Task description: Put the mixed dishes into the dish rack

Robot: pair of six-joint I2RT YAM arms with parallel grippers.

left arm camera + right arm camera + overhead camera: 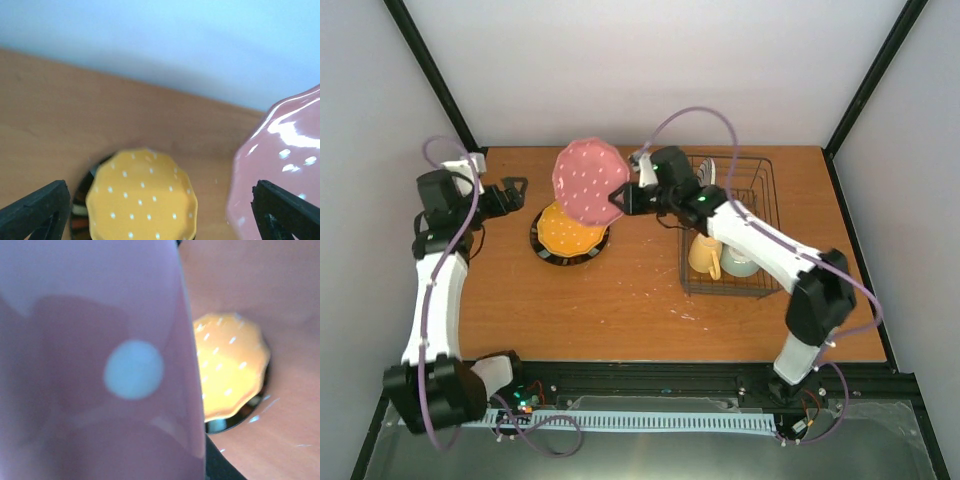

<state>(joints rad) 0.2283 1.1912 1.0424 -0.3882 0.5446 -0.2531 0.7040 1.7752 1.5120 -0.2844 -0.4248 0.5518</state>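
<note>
Item: pink plate, white-dotted, scalloped rim, glossy.
- Location: we log it lifted off table, tilted up on edge, left of dish rack.
- Grip: right gripper clenched on plate's right rim; plate extends leftward from fingers.
- Key relation: rack lies rightward, behind that wrist; right arm nearer.
- Left gripper: released, spread wide, empty, near orange dotted plate stacked on dark plate.
- We judge next: swing right, rim down between dividers.

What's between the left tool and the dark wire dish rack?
In the top view, the round pink white-dotted plate, gripped at its edge by the right tool, hangs between them.
</note>
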